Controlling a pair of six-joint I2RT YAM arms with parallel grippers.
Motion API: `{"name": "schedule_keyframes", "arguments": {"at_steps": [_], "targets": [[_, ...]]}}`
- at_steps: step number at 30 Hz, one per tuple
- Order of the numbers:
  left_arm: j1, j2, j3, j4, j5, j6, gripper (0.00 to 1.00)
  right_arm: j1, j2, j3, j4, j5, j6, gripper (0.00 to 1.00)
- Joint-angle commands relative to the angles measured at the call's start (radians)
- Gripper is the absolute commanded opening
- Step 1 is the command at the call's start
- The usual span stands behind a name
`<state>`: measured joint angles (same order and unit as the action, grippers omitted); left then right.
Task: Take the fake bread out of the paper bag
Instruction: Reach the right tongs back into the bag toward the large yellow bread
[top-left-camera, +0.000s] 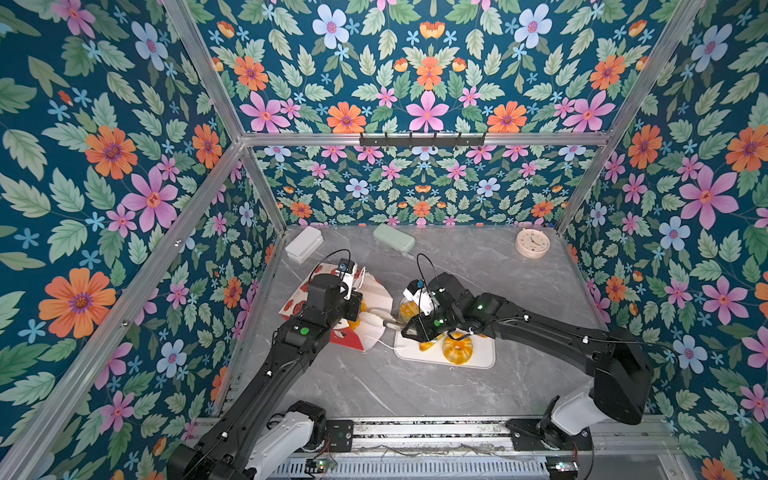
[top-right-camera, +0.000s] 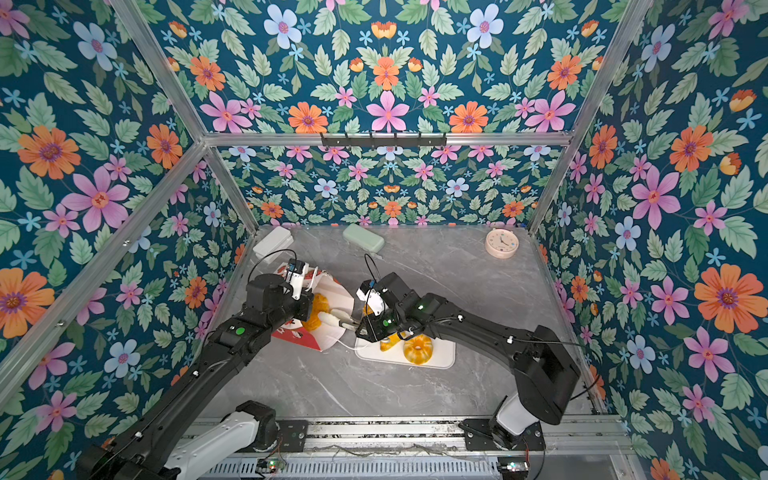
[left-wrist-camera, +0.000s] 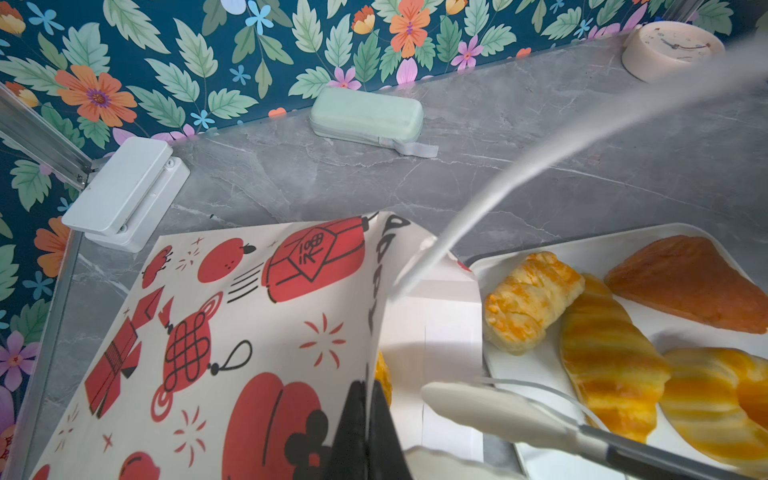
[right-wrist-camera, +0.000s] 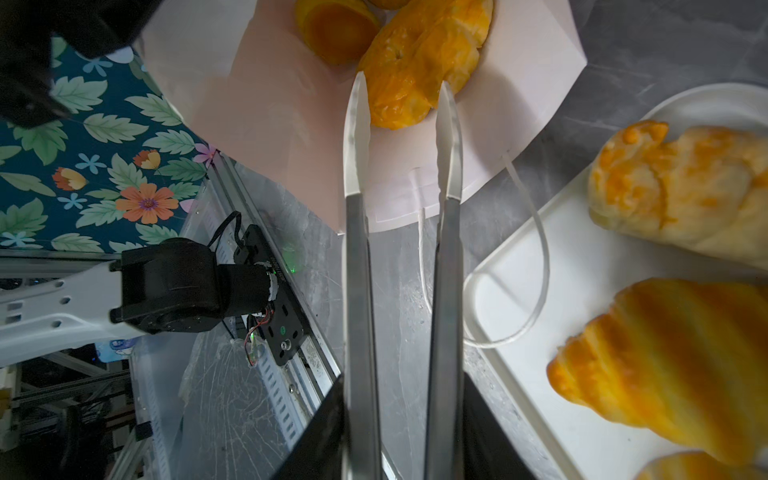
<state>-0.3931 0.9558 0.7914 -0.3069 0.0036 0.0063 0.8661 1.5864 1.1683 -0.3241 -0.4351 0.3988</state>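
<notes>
The paper bag (top-left-camera: 376, 293), white with red prints (left-wrist-camera: 232, 316), lies tipped on the table with its mouth toward the tray. My left gripper (left-wrist-camera: 366, 386) is shut on the bag's upper rim and holds the mouth open. My right gripper (right-wrist-camera: 403, 399) holds a pair of metal tongs (right-wrist-camera: 357, 249) with white tips. The tongs reach into the bag, their tips standing either side of the near end of a glossy yellow bun (right-wrist-camera: 415, 54). A second piece of fake bread (right-wrist-camera: 336, 29) lies deeper inside. Orange bread shows in the bag's mouth (top-right-camera: 316, 311).
A white tray (top-left-camera: 482, 357) beside the bag holds a large ring (top-left-camera: 457, 347), a croissant (left-wrist-camera: 602, 353), a roll (left-wrist-camera: 532, 299) and a brown triangular pastry (left-wrist-camera: 690, 282). A bag cord (right-wrist-camera: 536, 257) lies over the tray's edge. At the back stand a clock (top-left-camera: 532, 243), green case (top-left-camera: 394, 237) and white box (top-left-camera: 304, 244).
</notes>
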Motion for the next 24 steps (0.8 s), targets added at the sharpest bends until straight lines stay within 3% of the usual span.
{"name": "schedule_keyframes", "arguments": {"at_steps": [1,24], "targets": [[0.002,-0.002,0.001,0.025,0.012,0.004,0.00,-0.001,0.033,0.019,0.060,-0.051,0.061,0.39],[0.002,0.001,-0.002,0.025,0.016,0.004,0.00,-0.067,0.135,-0.011,0.206,-0.127,0.151,0.43]]}}
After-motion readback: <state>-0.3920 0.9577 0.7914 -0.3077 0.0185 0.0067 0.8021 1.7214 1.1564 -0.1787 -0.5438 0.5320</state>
